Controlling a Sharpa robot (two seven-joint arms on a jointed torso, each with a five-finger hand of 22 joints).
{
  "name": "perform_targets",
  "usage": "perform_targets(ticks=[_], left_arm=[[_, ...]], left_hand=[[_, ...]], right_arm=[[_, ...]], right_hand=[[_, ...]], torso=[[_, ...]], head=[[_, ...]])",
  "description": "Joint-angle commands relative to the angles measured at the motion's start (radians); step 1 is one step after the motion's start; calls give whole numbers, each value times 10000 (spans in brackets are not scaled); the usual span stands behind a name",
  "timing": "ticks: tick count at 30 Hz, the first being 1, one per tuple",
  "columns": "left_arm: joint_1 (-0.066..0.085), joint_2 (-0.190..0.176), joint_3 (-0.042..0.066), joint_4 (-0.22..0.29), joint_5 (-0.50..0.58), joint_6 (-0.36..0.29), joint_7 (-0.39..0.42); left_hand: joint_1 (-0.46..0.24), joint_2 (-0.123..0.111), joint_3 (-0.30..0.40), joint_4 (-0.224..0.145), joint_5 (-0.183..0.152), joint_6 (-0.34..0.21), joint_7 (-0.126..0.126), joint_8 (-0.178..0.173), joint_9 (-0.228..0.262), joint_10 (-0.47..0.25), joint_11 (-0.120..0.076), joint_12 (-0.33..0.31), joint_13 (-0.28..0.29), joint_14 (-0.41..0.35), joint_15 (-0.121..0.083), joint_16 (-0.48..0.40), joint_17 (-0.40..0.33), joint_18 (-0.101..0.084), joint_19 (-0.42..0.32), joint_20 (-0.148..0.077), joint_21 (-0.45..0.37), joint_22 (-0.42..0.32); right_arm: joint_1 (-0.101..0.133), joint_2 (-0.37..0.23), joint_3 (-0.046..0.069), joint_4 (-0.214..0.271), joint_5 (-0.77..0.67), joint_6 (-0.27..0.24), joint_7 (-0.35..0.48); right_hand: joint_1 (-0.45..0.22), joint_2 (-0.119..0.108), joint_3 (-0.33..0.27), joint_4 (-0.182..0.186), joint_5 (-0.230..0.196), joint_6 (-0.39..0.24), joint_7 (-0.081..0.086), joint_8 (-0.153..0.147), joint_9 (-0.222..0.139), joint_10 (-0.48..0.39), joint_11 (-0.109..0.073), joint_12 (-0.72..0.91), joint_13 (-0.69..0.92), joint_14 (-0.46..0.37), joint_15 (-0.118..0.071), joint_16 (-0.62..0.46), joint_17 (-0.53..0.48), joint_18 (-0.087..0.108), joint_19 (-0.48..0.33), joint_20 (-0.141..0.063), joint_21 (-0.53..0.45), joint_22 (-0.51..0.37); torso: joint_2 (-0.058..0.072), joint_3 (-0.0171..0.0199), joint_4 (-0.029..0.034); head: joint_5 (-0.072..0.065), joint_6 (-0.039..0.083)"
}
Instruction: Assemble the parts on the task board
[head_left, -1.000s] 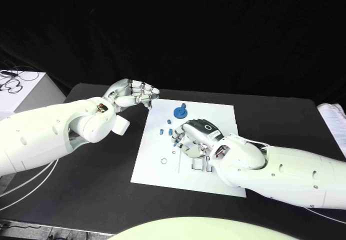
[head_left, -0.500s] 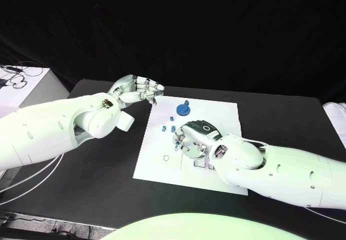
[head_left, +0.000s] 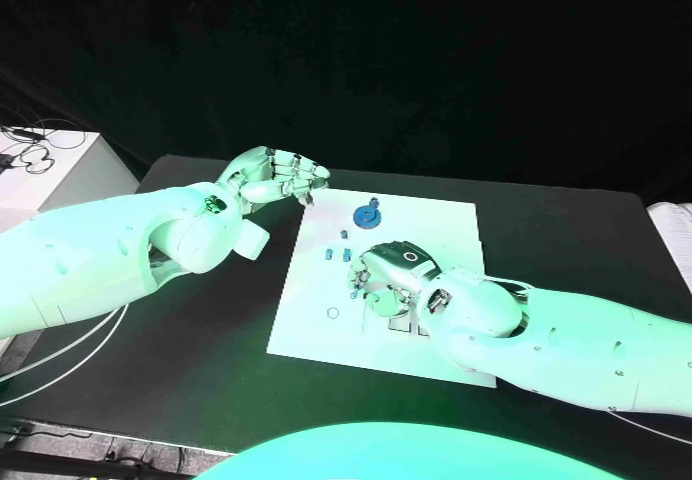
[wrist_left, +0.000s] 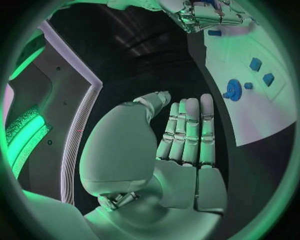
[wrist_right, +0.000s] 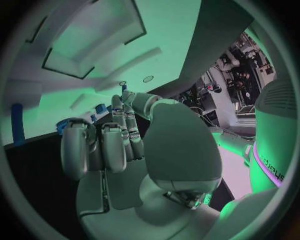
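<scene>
- The task board (head_left: 433, 220) is seen lying flat in the middle of the black tabletop (head_left: 216, 340), with its long side running away from the robot.
- The left hand (head_left: 274, 180) is held above the tabletop just off the board's far left corner — nothing is gripped in it. In the left wrist view the fingers (wrist_left: 187, 130) are lined up side by side, pressed together and fairly straight, with the thumb alongside.
- The right hand (head_left: 392, 272) is parked low over the middle of the board, palm down, so a good chunk of the board is covered by it.
- The right hand's fingers (wrist_right: 112, 145) are seen curled in the right wrist view; whether a part is pinched under them can't really be told, since the fingertips are hidden.
- A round blue gear-like part (head_left: 368, 214) is sat near the board's far edge, well apart from the right hand.
- A few small blue parts (head_left: 336, 250) are scattered on the board just beside the right hand, on its left — not touched by either hand.
</scene>
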Motion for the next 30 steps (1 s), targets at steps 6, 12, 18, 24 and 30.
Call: perform_targets(ticks=[6,12,18,24,30], left_arm=[[2,19,7,25,61,79,6],[2,19,7,22,59,96,-17],[2,22,7,23,51,108,-38],[3,38,7,22,42,137,-58],[3,49,8,19,37,157,-72]], left_hand=[[93,20,-28,-39,49,2,50,-56,-13,-42,59,-24,-8,87,-3,-62,-16,127,61,-20,-27,-16],[91,22,-31,-39,50,3,52,-57,-14,-51,62,-40,-14,87,0,-66,-17,127,63,-18,-31,-18],[91,22,-31,-39,50,3,52,-57,-14,-51,62,-40,-14,87,0,-66,-17,127,63,-18,-31,-18],[89,23,-32,-38,50,2,53,-58,-15,-57,65,-49,-17,88,2,-67,-17,127,65,-16,-33,-19],[88,23,-33,-37,50,1,54,-60,-16,-61,67,-56,-19,88,3,-69,-17,126,65,-16,-34,-20]], right_arm=[[-47,95,-4,-75,-283,19,-165],[-67,167,-4,-114,-288,37,-183],[-72,208,-4,-166,-292,181,-202],[-74,260,-4,-243,-350,411,-264],[-77,314,-7,-301,-563,552,-395]], right_hand=[[-25,64,32,-63,23,37,8,36,15,275,-180,55,10,465,-62,-20,15,32,363,-84,-36,1283],[-28,67,36,-73,29,35,8,36,19,277,-180,53,9,465,-61,-19,17,31,364,-84,-33,1285],[-28,67,36,-73,29,35,8,36,19,277,-180,53,9,465,-61,-19,17,31,364,-84,-33,1285],[-36,69,41,-89,37,32,11,37,26,279,-179,51,9,465,-61,-21,13,31,365,-83,-30,1288],[-36,69,41,-89,37,32,11,37,26,279,-179,51,9,465,-61,-21,13,31,365,-83,-30,1288]], torso=[[-6,2,2],[-5,2,-2],[-3,-1,-11],[-2,0,-7],[-11,2,-4]], head=[[15,-26],[48,-51],[57,-70],[56,-81],[49,-86]])
